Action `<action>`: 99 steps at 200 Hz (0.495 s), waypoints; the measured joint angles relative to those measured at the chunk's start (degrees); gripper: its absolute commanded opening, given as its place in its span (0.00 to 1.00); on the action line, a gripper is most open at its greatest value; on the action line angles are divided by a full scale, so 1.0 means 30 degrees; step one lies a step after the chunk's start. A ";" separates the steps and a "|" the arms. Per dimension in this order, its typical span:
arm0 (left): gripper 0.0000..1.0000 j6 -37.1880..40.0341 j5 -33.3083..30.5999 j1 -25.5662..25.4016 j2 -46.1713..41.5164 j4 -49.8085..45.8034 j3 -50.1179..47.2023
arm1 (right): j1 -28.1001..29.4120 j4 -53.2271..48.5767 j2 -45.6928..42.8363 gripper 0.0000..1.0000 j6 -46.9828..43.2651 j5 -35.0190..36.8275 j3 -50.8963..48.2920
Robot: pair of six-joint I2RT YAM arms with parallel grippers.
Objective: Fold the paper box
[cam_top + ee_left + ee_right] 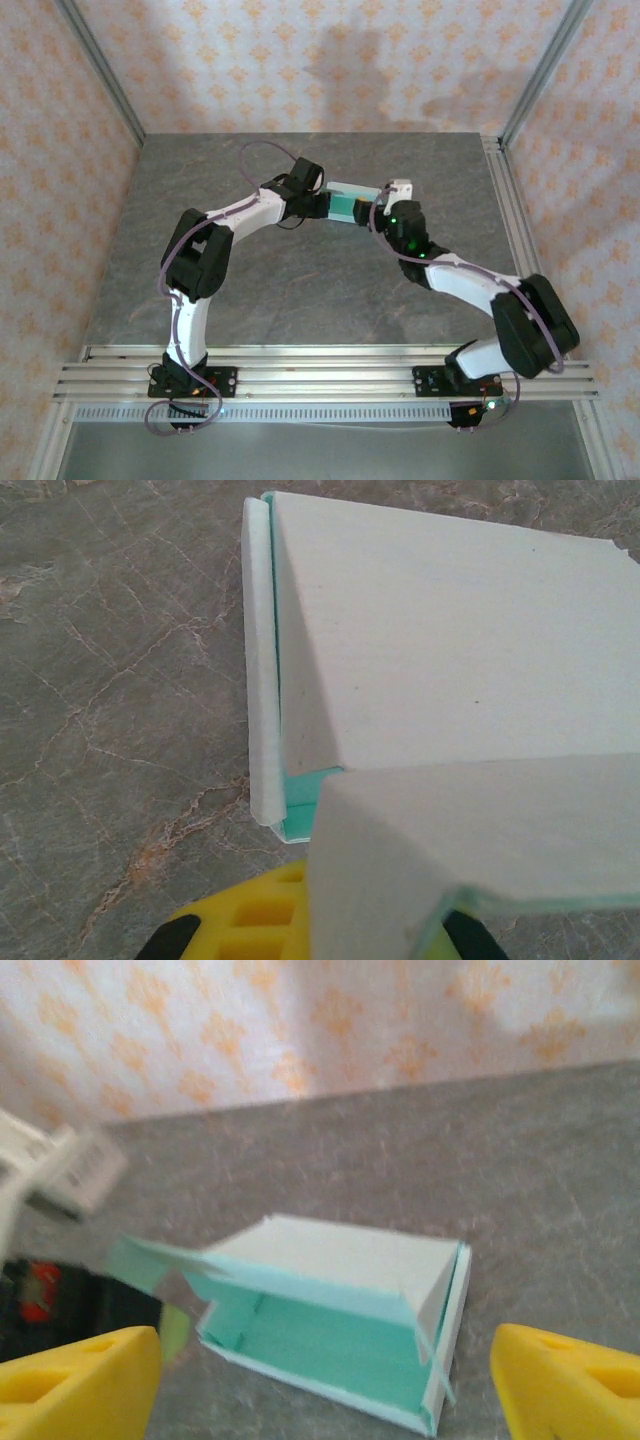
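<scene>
The paper box (350, 205) lies at the middle back of the table between both grippers. It is half-formed, white outside and mint-green inside (330, 1335), and its open side faces my right gripper (325, 1385). That gripper is open, its yellow fingers (75, 1380) wide apart, and stays short of the box. My left gripper (316, 204) is at the box's left end. A raised end flap (450, 850) lies over its yellow fingers (245, 920) and hides the gap between them. A folded side wall (262, 660) stands along the box's left edge.
The grey marbled tabletop (300, 290) is bare round the box. Patterned walls and metal corner posts (105, 75) close in the back and sides. An aluminium rail (320, 365) runs along the near edge by the arm bases.
</scene>
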 measured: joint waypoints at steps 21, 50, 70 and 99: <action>0.21 0.0117 -0.0058 0.0000 0.0007 -0.0066 0.0000 | -0.1224 -0.0022 -0.1086 0.82 0.0947 -0.0867 0.0189; 0.37 0.0226 -0.0051 -0.0109 -0.0168 -0.0022 -0.0211 | -0.2521 -0.1457 -0.0255 0.82 0.2696 -0.1406 0.2062; 0.44 -0.0044 -0.0051 -0.0270 -0.1086 0.0255 -0.1231 | -0.3002 -0.2514 0.1180 0.80 0.3942 -0.1909 0.3752; 0.58 -0.0270 -0.0044 -0.0379 -0.3577 0.1166 -0.3606 | -0.3796 -0.4867 0.3912 0.77 0.6200 -0.3220 0.6339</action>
